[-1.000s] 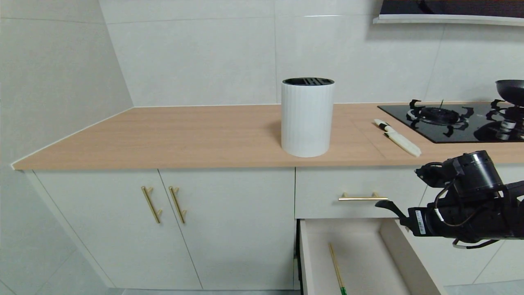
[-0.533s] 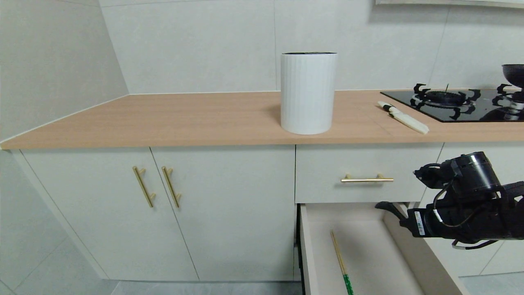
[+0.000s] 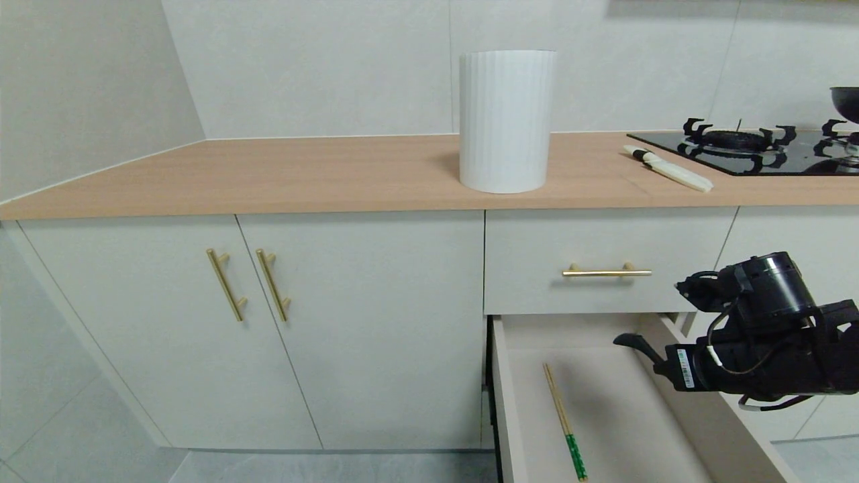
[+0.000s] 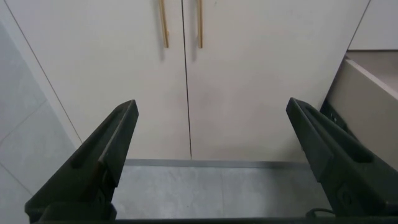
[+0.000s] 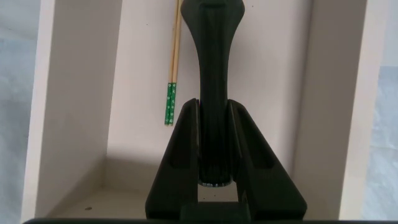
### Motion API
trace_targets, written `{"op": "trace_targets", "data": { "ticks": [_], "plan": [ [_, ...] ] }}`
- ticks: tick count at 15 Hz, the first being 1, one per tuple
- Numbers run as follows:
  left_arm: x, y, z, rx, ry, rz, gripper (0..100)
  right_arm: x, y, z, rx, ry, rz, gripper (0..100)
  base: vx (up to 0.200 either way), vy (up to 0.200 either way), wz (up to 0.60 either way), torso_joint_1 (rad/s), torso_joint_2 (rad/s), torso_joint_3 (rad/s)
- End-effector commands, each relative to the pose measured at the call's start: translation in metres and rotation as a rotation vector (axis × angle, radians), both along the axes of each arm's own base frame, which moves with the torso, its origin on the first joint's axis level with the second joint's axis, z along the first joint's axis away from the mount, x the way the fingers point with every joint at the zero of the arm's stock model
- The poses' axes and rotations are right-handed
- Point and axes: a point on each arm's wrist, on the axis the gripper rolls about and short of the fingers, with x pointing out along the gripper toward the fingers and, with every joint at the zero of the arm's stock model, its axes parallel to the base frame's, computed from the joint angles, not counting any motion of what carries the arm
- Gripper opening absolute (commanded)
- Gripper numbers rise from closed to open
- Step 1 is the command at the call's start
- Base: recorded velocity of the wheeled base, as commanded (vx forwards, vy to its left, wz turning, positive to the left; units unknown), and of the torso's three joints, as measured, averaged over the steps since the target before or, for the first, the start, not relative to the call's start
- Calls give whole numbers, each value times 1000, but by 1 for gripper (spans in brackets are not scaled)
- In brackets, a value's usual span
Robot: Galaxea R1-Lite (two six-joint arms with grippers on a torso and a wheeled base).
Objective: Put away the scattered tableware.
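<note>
We are looking at a kitchen bench [image 3: 302, 174] of light wood with pale cupboards under it. The right claw [image 3: 628, 341] is hanging over the open drawer [image 3: 504, 402], near the drawer's right wall. Its two fingers are closed on a dark spoon and are holding it. In the drawer a pair of chopsticks [image 3: 564, 422] with green ends is lying flat on the bottom, nearer to the left wall and apart from the claw. The left claw [image 4: 211, 155] is standing low in front of the cupboard doors [image 3: 268, 322] with gold handles, above the grey floor. Its fingers are spreading wide and nothing is lying between them. On the bench a knife [image 3: 668, 176] with a pale blade is resting flat between the white ribbed holder [image 3: 507, 121] and the black gas hob [image 3: 758, 151], and it is not touching either of them. The holder is standing upright near the front edge of the bench. Above the open drawer, the upper drawer [image 3: 537, 261] with a gold bar handle is sitting closed.
</note>
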Motion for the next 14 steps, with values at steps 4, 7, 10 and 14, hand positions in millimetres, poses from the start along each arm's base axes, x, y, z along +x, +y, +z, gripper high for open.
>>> {"op": "trace_targets", "data": {
  "ticks": [4,7,10,14],
  "plan": [
    [0,0,0,0,-1,0,100,4,2,-7,-6,20,3,0,0,0,0,0,0,0],
    [0,0,0,0,-1,0,100,11,8,-18,-16,34,17,0,0,0,0,0,0,0],
    [0,0,0,0,-1,1,100,35,18,-65,-26,94,22,0,0,0,0,0,0,0],
    [0,0,0,0,-1,0,100,48,24,-124,-39,131,11,0,0,0,0,0,0,0]
  ]
}}
